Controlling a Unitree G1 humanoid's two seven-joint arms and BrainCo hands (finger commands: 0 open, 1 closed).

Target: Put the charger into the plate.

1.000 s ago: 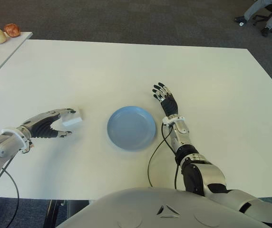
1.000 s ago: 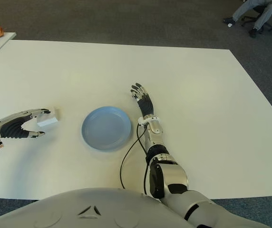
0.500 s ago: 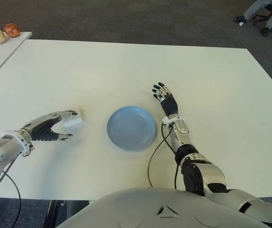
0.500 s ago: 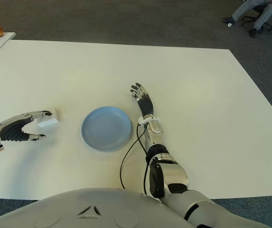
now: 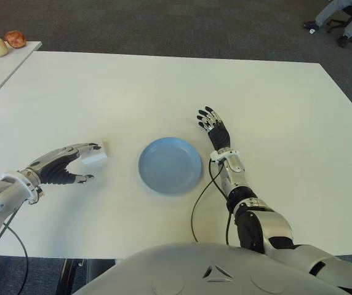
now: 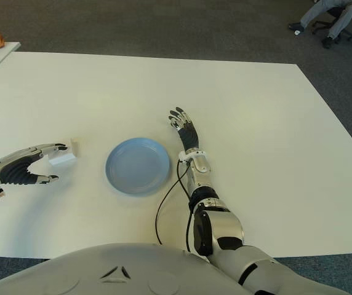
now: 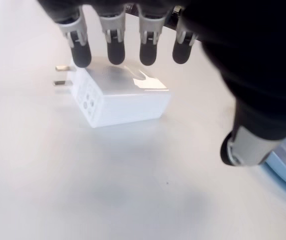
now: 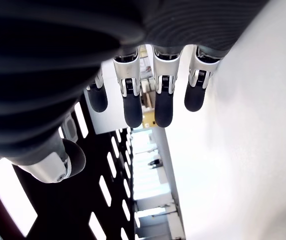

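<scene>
The charger (image 5: pixel 95 155) is a small white block with two prongs, lying on the white table (image 5: pixel 133 92) to the left of the plate. My left hand (image 5: pixel 87 162) is open around it. Its fingertips (image 7: pixel 115 52) reach over the charger's (image 7: pixel 120 99) far edge and the thumb (image 7: pixel 244 145) stands well apart on the near side. I cannot tell whether the fingers touch it. The round blue plate (image 5: pixel 153 152) holds nothing. My right hand (image 5: pixel 213 126) shows just right of the plate, fingers spread and holding nothing.
A black cable (image 5: pixel 199 200) runs along my right forearm near the plate. A side table at the far left carries round fruit-like things (image 5: pixel 7 42). A person's legs and an office chair (image 5: pixel 342 15) show at the far right, off the table.
My left hand has stayed in about the same place, fingers still over the charger. The charger, the plate and my right hand have not moved.
</scene>
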